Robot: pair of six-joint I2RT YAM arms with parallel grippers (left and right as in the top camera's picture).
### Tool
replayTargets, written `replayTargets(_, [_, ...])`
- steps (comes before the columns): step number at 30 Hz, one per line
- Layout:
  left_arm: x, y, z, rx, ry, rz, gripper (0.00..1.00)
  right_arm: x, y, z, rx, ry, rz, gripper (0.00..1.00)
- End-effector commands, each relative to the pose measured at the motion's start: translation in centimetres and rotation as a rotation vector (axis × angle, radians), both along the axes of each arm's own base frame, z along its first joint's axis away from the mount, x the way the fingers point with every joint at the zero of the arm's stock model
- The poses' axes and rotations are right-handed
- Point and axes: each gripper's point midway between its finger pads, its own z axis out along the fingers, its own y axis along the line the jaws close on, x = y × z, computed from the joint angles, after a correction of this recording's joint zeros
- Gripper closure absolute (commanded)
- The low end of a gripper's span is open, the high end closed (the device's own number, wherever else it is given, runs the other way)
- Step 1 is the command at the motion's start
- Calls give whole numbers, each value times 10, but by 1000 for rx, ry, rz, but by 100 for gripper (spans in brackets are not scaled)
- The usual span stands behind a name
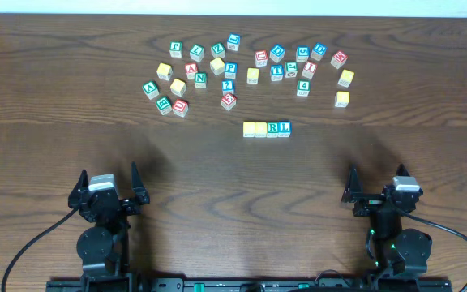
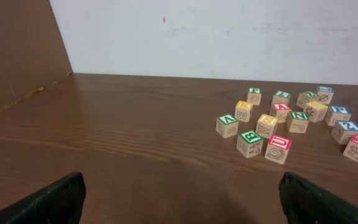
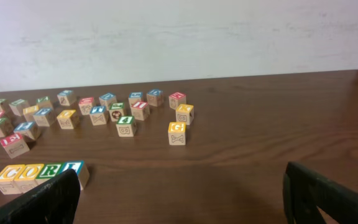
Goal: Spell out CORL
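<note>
The CORL row (image 1: pixel 267 128) shows two yellow tops, a green one with an R and a blue one with an L.

1. C cube (image 1: pixel 249 129): small, wooden, yellow-topped; sits flat on the surface (image 1: pixel 217 178), leftmost in a straight row of four, touching the next cube. Too washed out to read from overhead; reads as C from the right wrist view.
2. O cube (image 1: pixel 260 129): yellow-topped too; stands second in line, flush against both neighbours. Probably shows an O, though faintly.
3. R cube (image 1: pixel 273 128): green-topped with a white R; stands third, upright, pressed between neighbours.
4. L cube (image 1: pixel 284 128): blue-topped with a white L; ends the row on the right, touching the R cube.
</note>
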Motion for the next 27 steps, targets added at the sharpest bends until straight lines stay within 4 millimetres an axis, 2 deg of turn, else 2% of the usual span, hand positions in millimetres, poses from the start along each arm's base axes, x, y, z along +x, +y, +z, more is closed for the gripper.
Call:
replayTargets(1, [0,-1,-18,9,50,-7,2,0,-2,0,-11,-2,-6,1])
replayTargets(27, [0,-1,-18,9,51,-8,2,0,-2,0,-11,-2,-6,1])
